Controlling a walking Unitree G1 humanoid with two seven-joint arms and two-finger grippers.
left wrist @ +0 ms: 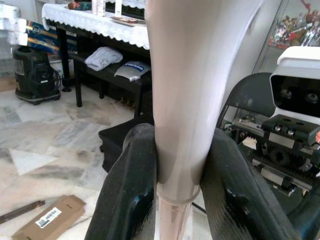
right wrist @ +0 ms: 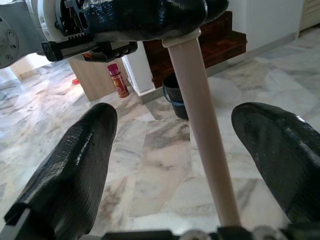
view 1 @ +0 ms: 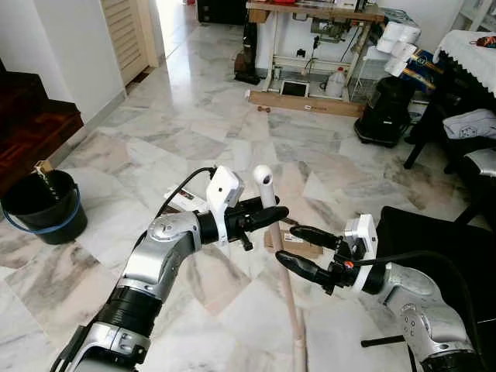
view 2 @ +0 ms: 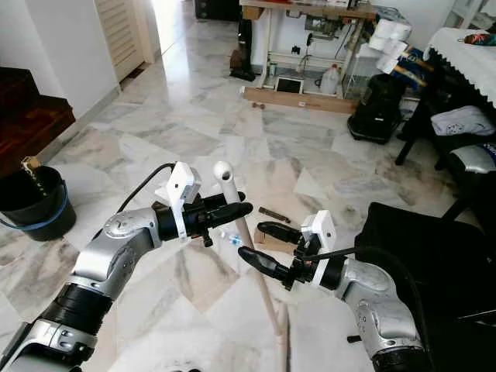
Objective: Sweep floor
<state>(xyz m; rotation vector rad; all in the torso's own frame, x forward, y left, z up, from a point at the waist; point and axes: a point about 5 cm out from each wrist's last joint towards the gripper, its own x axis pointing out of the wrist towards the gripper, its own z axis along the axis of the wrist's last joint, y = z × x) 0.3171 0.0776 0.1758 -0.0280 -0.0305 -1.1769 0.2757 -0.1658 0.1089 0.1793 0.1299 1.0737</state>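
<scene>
A pale broom handle (view 1: 283,267) with a white capped top (view 1: 263,180) stands tilted over the marble floor, its lower end running out of view. My left gripper (view 1: 273,218) is shut on the handle just below the cap; in the left wrist view both black fingers (left wrist: 129,190) press against the handle (left wrist: 176,100). My right gripper (view 1: 301,249) is open lower down, one finger on each side of the handle. In the right wrist view the handle (right wrist: 205,140) passes between the spread fingers (right wrist: 70,170) without touching them.
A black bucket (view 1: 40,208) stands at the left by dark wooden stairs (view 1: 31,124). A small cardboard box (view 2: 262,242) and a wood strip (view 2: 273,215) lie on the floor ahead. A black chair (view 1: 434,236) is close on the right. A sewing table (view 1: 310,46) stands at the back.
</scene>
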